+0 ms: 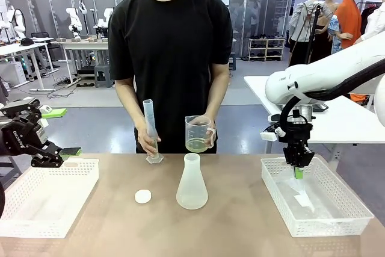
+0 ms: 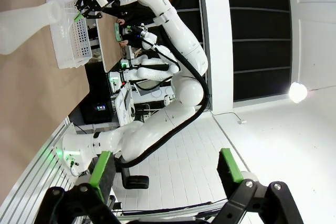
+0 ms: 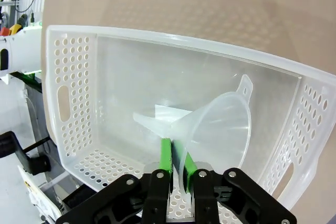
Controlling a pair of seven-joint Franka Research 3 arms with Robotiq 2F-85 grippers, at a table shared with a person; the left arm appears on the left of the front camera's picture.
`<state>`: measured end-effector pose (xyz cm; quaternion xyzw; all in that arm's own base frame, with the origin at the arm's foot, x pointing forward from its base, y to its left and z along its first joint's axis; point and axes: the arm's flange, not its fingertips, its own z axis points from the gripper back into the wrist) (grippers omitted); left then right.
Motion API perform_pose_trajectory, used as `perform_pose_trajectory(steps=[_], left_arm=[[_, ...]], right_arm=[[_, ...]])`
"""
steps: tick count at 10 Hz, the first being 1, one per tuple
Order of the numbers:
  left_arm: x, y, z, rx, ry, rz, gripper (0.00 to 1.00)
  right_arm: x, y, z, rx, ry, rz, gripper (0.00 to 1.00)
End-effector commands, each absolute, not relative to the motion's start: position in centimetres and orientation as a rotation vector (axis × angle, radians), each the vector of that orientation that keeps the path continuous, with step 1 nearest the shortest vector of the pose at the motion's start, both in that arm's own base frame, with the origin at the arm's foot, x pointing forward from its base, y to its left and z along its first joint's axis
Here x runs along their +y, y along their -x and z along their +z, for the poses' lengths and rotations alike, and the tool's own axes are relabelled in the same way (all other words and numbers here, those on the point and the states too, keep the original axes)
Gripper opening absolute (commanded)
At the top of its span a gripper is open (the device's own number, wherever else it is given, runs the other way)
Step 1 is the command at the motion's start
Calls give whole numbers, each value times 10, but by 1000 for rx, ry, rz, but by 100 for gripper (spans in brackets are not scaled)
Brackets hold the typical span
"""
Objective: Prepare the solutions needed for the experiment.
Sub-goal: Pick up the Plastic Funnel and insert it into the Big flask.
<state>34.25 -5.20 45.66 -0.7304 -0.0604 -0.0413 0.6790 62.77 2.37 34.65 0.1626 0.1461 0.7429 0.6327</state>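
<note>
Yellow-green solution sits left of the right gripper (image 1: 297, 171) clasping a funnel (image 3: 220, 129).

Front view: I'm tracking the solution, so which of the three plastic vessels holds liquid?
The handled beaker in the person's hand: a pale yellow-green band shows at its bottom. The graduated cylinder and the conical flask show no tint.

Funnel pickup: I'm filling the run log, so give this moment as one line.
right claw: shut on funnel in right basket | left claw: open | person: holds beaker of solution, cylinder
</note>
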Motion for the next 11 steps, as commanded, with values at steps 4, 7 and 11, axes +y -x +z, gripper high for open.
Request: perform_pose_trajectory(steps=[4, 7, 11], left_arm=[[-52, -343, 459, -129, 1656, -94, 100], [-52, -343, 459, -129, 1656, -94, 100], [-52, -343, 459, -129, 1656, -94, 100]], right_arm=[[34, -607, 380, 225, -229, 1616, 0], [44, -560, 433, 70, -92, 1539, 0], [57, -492, 497, -218, 208, 1513, 0]])
